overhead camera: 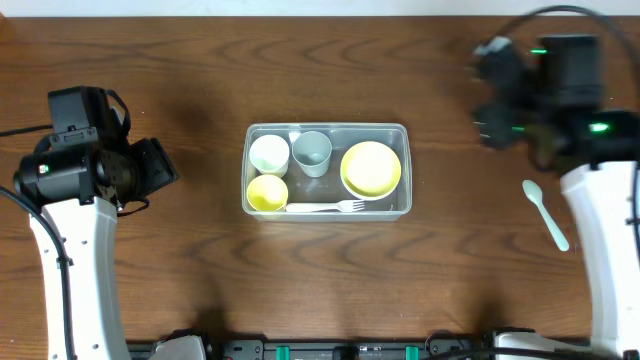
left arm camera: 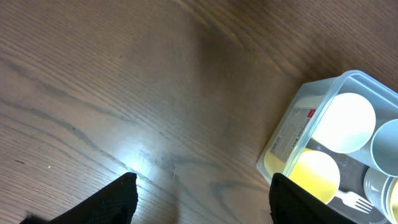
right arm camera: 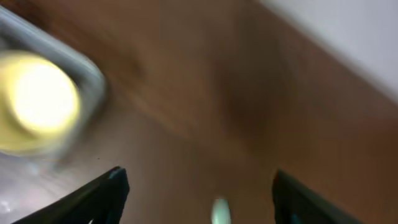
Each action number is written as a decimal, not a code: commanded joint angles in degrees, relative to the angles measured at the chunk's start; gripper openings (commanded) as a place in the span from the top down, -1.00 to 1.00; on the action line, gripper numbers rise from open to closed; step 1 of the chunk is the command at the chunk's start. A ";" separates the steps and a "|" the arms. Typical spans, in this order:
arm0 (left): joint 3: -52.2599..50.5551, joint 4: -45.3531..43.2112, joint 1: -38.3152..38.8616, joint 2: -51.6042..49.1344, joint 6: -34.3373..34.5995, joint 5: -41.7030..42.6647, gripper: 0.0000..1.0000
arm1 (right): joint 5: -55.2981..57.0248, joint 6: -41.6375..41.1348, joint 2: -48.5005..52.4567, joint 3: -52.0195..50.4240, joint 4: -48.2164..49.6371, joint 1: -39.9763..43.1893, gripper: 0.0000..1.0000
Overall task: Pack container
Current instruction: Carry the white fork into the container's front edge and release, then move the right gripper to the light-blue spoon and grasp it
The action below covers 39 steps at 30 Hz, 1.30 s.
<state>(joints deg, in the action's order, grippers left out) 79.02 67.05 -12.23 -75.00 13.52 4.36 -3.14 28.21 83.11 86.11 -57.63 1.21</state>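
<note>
The container (overhead camera: 326,127) sits at the centre of the wooden table (overhead camera: 180,70), long side running from 9 to 3 o'clock, lid off. Inside, a white bowl (overhead camera: 268,153) fills the 10 o'clock corner and a small yellow bowl (overhead camera: 267,192) the 8 o'clock corner, the two just beside each other. A pale grey cup (overhead camera: 312,152) stands upright at 12 o'clock, beside the white bowl. A yellow dish (overhead camera: 371,168) takes up the 3 o'clock end. A white fork (overhead camera: 325,208) lies flat along the 6 o'clock wall, its tines pointing toward 3 o'clock.

In the left wrist view, a printed label (left arm camera: 297,127) shows on the container's short end wall.

Outside the container, a pale spoon (overhead camera: 545,213) lies on the table at about 4 o'clock, well apart from it, bowl end toward 11 o'clock.

The left gripper (overhead camera: 155,165) is at 9 o'clock from the container, well apart from it. In its wrist view its jaws are apart, with only bare wood between the fingers (left arm camera: 118,199).

The right gripper (overhead camera: 495,90) is at about 2 o'clock from the container, blurred in the overhead view. Its wrist view is blurred too, but the jaws are apart and grip nothing; the table and the spoon's end appear between the fingers (right arm camera: 99,193).
</note>
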 commanded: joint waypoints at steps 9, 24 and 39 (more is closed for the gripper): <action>-0.07 0.13 -0.24 0.13 0.09 0.15 -0.36 | -3.30 4.09 17.99 -1.53 -1.70 16.90 -0.46; -0.07 0.15 -0.24 0.13 -0.13 -0.92 -0.36 | -0.11 3.74 29.66 -1.70 -2.25 18.64 -0.48; -0.07 0.13 -0.24 0.13 -0.13 -0.94 -0.36 | -6.36 0.48 24.11 -3.13 -5.68 21.77 -0.99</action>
<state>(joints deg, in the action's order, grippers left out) 79.02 67.05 -12.23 -75.00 13.52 4.10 -7.86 29.91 111.77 83.15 -63.20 22.81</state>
